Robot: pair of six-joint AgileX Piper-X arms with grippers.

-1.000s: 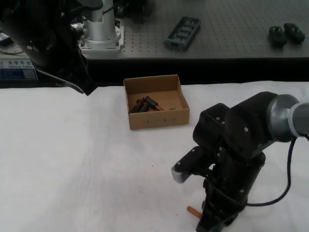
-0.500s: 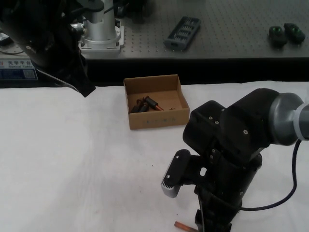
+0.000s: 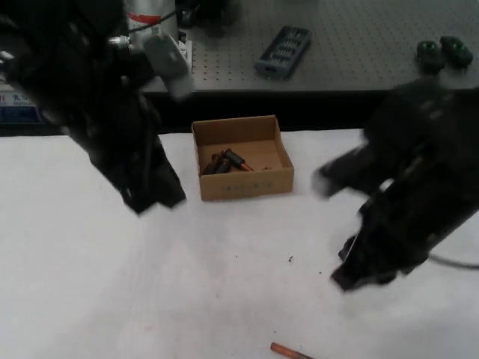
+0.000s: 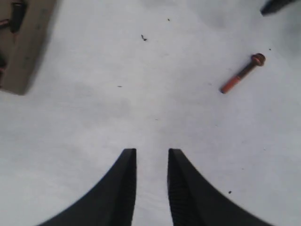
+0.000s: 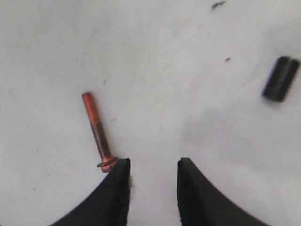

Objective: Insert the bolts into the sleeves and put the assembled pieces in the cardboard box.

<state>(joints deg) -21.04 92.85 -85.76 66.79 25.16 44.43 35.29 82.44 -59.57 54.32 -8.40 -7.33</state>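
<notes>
An orange bolt (image 3: 290,350) lies loose on the white cloth near the front edge; it also shows as the bolt (image 4: 242,73) and the bolt (image 5: 98,132). A black sleeve (image 5: 280,77) lies on the cloth some way from it. The cardboard box (image 3: 247,183) stands at the cloth's back middle, with dark sleeved pieces (image 3: 224,161) inside. My left gripper (image 4: 151,160) hovers open over bare cloth, left of the box (image 4: 26,56). My right gripper (image 5: 153,172) is open above the cloth, with the bolt lying well below the fingers.
The left arm (image 3: 127,142) hangs over the cloth close to the box's left side. The right arm (image 3: 404,202) is over the right half. Behind the cloth, a dark perforated bench holds a blue-grey rack (image 3: 283,48) and a metal post base.
The right arm has lifted from the front edge and swung back to the right, leaving the bolt on the cloth. The left arm has come down and in toward the box.
</notes>
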